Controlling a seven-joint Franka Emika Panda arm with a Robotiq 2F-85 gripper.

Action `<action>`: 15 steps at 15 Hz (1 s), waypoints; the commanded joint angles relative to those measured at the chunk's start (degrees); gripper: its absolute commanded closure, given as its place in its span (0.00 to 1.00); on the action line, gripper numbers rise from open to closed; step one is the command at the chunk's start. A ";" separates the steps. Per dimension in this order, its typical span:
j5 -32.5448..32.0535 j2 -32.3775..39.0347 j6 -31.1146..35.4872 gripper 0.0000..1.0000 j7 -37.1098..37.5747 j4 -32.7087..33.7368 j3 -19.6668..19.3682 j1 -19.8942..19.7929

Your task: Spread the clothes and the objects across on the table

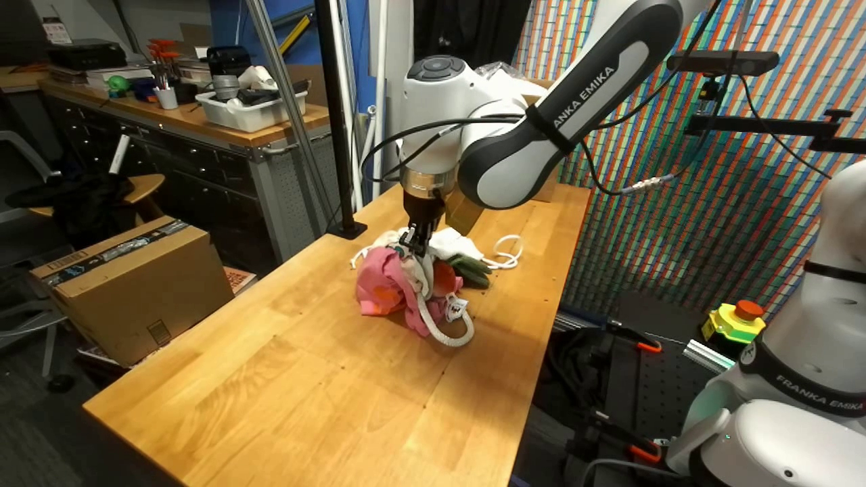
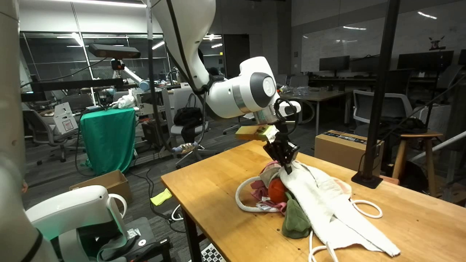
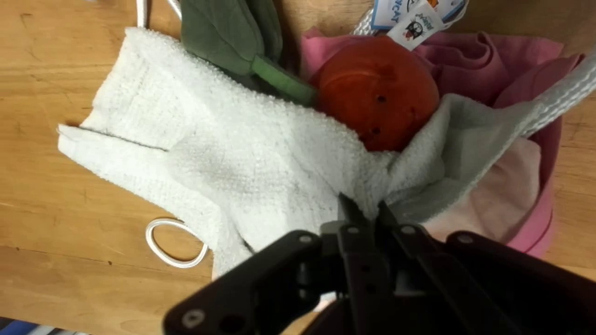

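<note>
Dark grey carpeted floor (image 2: 51,178) | wide glass panes (image 2: 47,49) at the back, showing bright white streaks of light (image 2: 77,39) | long white strip light (image 2: 109,4) overhead | glossy pale-grey wall panel (image 2: 327,43) behind black flat monitors (image 2: 424,64) | brown-wood-topped workbench (image 1: 183,120) with black drawers (image 1: 203,193) | wall covering (image 1: 643,230) of small multicoloured rectangles (like a woven mosaic)

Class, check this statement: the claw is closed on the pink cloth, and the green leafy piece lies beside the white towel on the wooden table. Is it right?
Not quite. The wrist view shows the claw closed on the white towel, not the pink cloth. The rest is right: the green leafy piece lies beside that towel on the wooden table.
</note>
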 commanded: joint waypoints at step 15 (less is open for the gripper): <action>-5.83 -13.74 -17.57 0.95 8.45 3.99 6.34 1.69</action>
